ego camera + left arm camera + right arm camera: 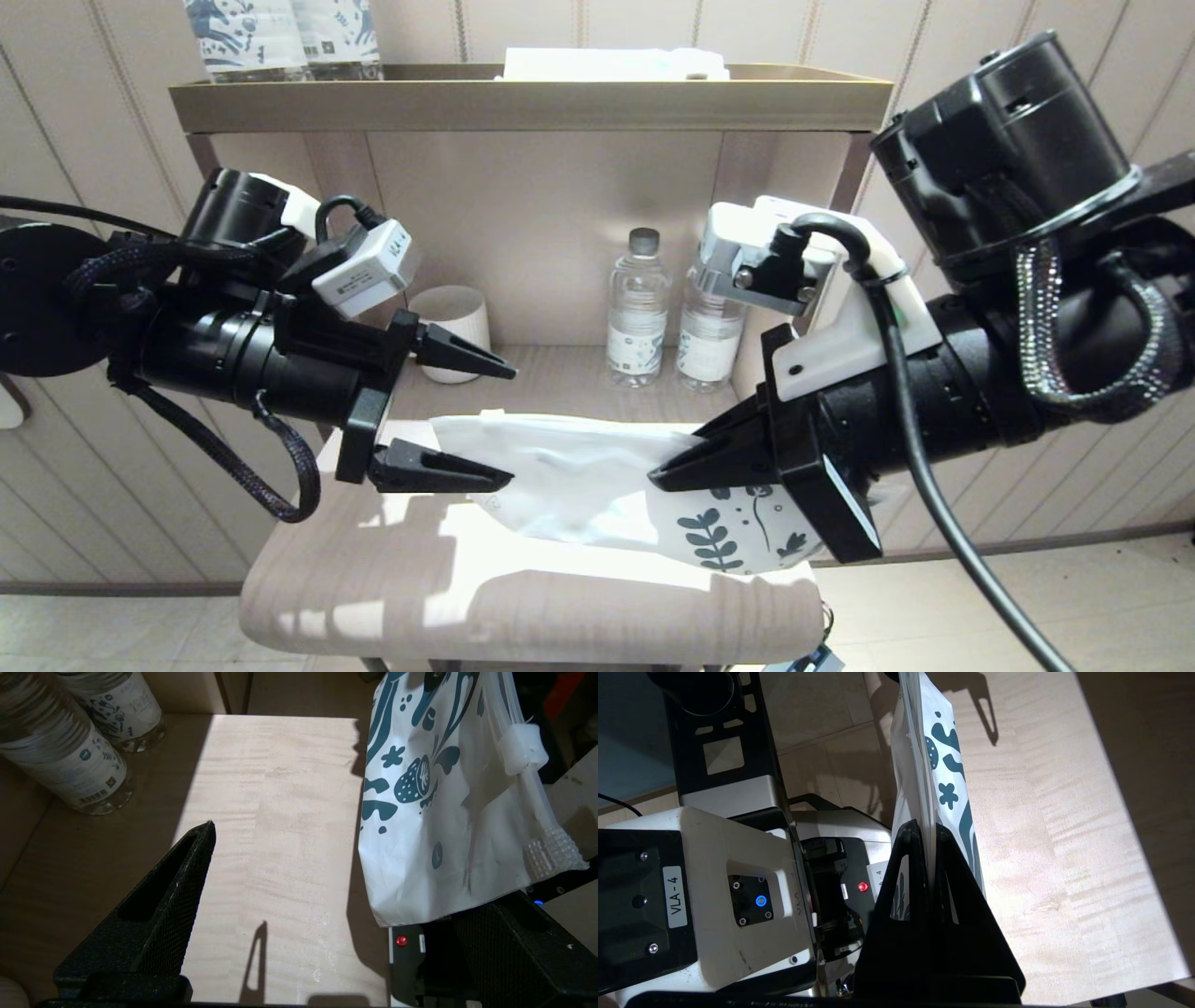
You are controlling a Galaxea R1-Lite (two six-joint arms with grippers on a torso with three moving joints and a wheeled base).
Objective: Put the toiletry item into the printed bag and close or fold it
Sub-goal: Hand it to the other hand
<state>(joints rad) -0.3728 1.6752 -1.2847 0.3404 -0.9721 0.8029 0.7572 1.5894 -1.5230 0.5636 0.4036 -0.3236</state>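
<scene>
The table point(392, 569) is a small one of pale wood with a rounded front edge, and a strong patch of light falls across it. It stands against a wall point(112, 140) of light panels with thin vertical grooves, and the floor point(1027, 597) beside it is tiled. Over the back of the table there is a shelf point(523, 105), with two patterned bottles point(280, 37) at its left end and something flat and white point(616, 63) lying further right. Under the shelf, at the back of the table, stand a pale cup point(457, 327) and two clear water bottles point(639, 313) with white labels, side by side; I cannot tell if the cup has anything in it. The bag point(579, 485) is lifted above the table, near its right front part, hanging nearly on edge, with the dark teal leaf print at the end next to the right gripper point(667, 478). This gripper is clenched on the bag's printed end. In the left wrist view the zip strip and its white slider point(521, 749) run along one edge. The left gripper point(509, 425) is released, its jaws wide apart, just left of the bag's plain end and not touching it. I cannot see the toiletry item, also not through the bag.
</scene>
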